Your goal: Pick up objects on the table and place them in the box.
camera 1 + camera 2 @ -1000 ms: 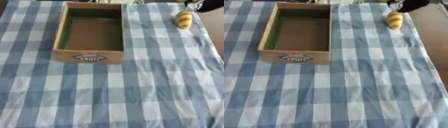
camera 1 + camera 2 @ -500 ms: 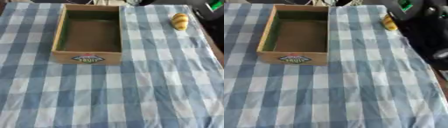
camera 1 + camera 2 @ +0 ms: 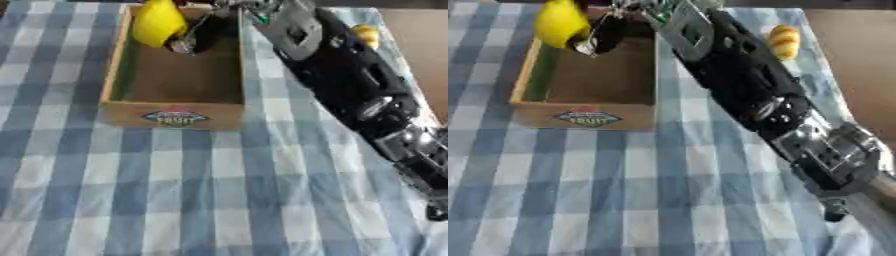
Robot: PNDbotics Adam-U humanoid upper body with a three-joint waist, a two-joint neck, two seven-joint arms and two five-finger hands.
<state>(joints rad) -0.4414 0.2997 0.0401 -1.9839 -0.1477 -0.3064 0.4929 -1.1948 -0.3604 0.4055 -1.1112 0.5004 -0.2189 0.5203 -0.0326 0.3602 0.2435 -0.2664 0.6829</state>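
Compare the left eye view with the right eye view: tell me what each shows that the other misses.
The left eye view shows more blue checked cloth left of the box. Only the right eye view shows the yellow-orange object whole, clear of the arm, and more bare surface right of the cloth. Both share the right hand holding a yellow object over the box's far left corner, and the tablecloth.

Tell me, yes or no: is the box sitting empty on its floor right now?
Yes: the box floor is bare; the right hand holds the yellow object above its far end.
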